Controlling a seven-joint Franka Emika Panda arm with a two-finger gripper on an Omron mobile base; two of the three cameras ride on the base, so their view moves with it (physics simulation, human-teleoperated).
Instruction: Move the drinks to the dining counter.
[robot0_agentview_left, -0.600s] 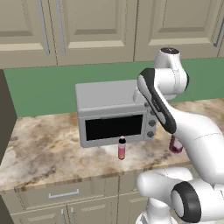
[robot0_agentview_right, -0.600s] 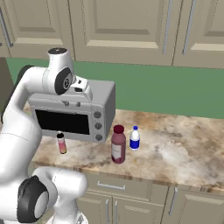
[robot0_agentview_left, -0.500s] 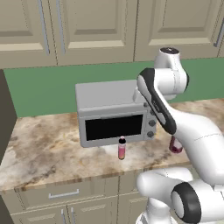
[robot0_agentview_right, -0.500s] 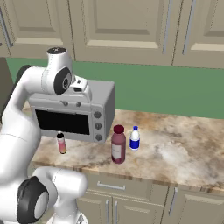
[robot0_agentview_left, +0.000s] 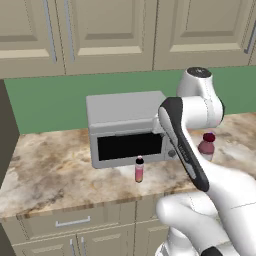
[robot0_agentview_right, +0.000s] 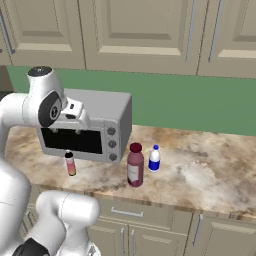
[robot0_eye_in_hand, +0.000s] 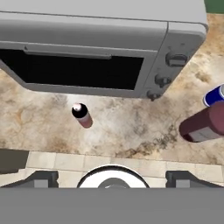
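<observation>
Three drinks stand on the marbled counter (robot0_agentview_right: 205, 172) by a grey toaster oven (robot0_agentview_right: 97, 122). The slim pink bottle (robot0_agentview_right: 70, 164) (robot0_agentview_left: 139, 170) (robot0_eye_in_hand: 82, 115) is in front of the oven door. The dark maroon bottle (robot0_agentview_right: 135, 165) (robot0_agentview_left: 206, 146) (robot0_eye_in_hand: 203, 124) and the small white-and-blue bottle (robot0_agentview_right: 154, 158) (robot0_eye_in_hand: 214, 95) stand off the oven's knob end. My gripper (robot0_eye_in_hand: 112, 178) hovers above the counter's front edge, looking down at the pink bottle. Its jaws are open with nothing between them. The dining counter is out of view.
The toaster oven (robot0_agentview_left: 127, 130) stands at the back of the counter behind the pink bottle. Beige wall cabinets (robot0_agentview_right: 140, 25) hang above a green backsplash. Drawers (robot0_agentview_left: 75, 222) sit under the counter. To the right of the bottles lies bare counter.
The arm has sunk a little, bringing the hand lower in front of the oven. The bottles have not moved.
</observation>
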